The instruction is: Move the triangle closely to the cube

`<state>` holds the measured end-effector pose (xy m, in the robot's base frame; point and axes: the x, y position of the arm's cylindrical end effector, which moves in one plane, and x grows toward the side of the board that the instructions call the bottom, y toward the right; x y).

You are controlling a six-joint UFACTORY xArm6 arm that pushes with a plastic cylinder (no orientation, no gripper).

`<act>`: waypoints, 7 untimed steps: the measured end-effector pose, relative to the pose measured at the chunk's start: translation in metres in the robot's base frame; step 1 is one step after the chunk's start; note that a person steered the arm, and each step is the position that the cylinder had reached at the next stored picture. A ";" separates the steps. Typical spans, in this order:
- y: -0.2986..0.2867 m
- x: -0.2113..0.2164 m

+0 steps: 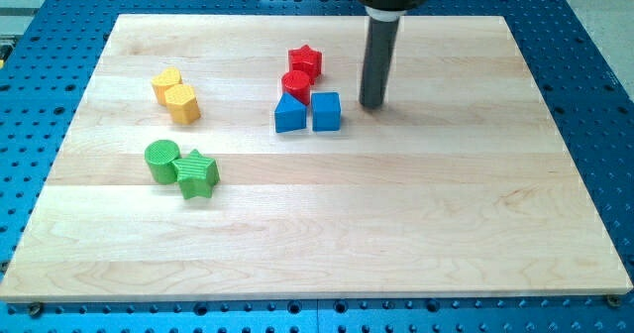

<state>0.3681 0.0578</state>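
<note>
A blue triangle block (289,114) lies near the middle of the wooden board (396,224). A blue cube (326,111) stands right beside it on the view's right, touching or nearly touching it. My tip (372,105) rests on the board a short way to the right of the cube, apart from it. The dark rod rises from there to the view's top.
A red cylinder (296,84) and a red star (305,61) sit just above the blue triangle. Two yellow blocks (176,96) lie at the left. A green cylinder (161,161) and a green star (197,173) lie at the lower left.
</note>
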 end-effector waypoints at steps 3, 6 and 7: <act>-0.090 0.033; -0.215 0.071; -0.192 0.079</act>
<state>0.4469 -0.1345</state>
